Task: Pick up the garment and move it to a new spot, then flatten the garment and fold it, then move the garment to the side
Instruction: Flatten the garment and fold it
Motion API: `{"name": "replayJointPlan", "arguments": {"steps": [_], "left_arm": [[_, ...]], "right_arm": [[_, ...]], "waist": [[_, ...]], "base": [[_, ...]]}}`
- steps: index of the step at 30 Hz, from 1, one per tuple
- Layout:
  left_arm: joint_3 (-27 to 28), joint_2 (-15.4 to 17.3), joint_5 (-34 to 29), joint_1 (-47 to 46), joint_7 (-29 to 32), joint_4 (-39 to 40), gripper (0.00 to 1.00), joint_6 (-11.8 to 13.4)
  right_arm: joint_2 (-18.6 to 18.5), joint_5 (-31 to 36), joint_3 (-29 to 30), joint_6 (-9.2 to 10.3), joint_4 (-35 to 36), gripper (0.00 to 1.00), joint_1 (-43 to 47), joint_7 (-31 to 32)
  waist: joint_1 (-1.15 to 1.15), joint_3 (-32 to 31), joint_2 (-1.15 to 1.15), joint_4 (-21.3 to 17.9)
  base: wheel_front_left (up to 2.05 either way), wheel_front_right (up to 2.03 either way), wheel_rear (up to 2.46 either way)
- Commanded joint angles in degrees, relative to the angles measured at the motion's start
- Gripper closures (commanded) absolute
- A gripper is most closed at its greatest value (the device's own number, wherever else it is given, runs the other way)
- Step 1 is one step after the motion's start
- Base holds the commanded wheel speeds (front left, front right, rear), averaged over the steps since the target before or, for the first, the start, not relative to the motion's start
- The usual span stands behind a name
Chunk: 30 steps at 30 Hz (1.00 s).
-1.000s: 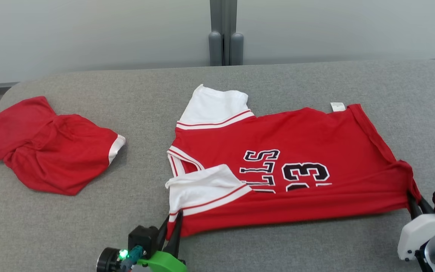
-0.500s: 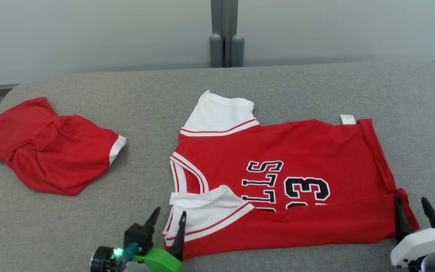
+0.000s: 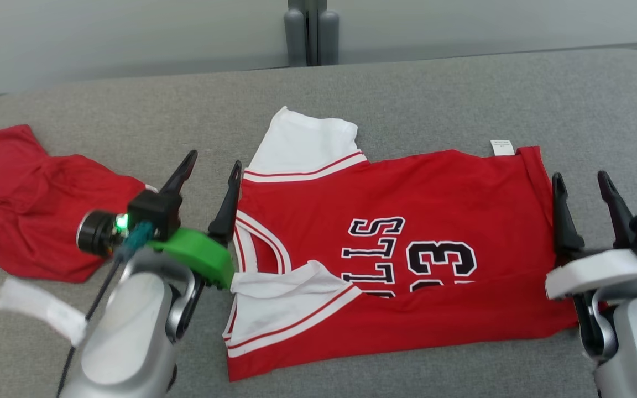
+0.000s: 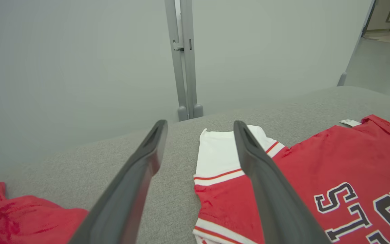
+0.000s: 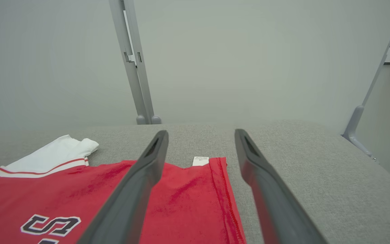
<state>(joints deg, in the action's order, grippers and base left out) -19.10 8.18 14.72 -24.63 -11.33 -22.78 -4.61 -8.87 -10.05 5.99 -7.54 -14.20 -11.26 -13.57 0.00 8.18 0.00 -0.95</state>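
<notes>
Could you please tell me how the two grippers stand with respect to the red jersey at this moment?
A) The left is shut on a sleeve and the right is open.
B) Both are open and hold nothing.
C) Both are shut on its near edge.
B: the fingers of the left gripper and the right gripper are spread with no cloth between them, and the red jersey lies free on the grey surface.
</notes>
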Motion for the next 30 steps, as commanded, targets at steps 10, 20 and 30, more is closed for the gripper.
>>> {"name": "replayJointPlan", "arguments": {"steps": [10,20,30], "left_arm": [[-12.9,10.7,16.0,-28.7,26.7,-0.3,0.0,-2.9],[-24.2,21.8,30.9,-44.7,41.8,-3.7,0.0,-2.9],[-32.7,25.8,35.3,-49.0,43.4,-8.1,0.0,-2.9]], "right_arm": [[1.0,3.2,-3.8,0.11,2.6,0.0,-15.8,1.7],[1.7,3.1,-5.8,0.12,2.3,0.0,-24.1,1.3],[2.5,1.9,-6.1,0.12,1.0,0.0,-25.0,0.3]], "waist": [[0.0,18.1,0.0,-7.9],[0.0,24.9,0.0,-13.5],[0.0,27.1,0.0,-16.4]], "base": [[0.0,0.0,0.0],[0.0,0.0,0.0],[0.0,0.0,0.0]]}}
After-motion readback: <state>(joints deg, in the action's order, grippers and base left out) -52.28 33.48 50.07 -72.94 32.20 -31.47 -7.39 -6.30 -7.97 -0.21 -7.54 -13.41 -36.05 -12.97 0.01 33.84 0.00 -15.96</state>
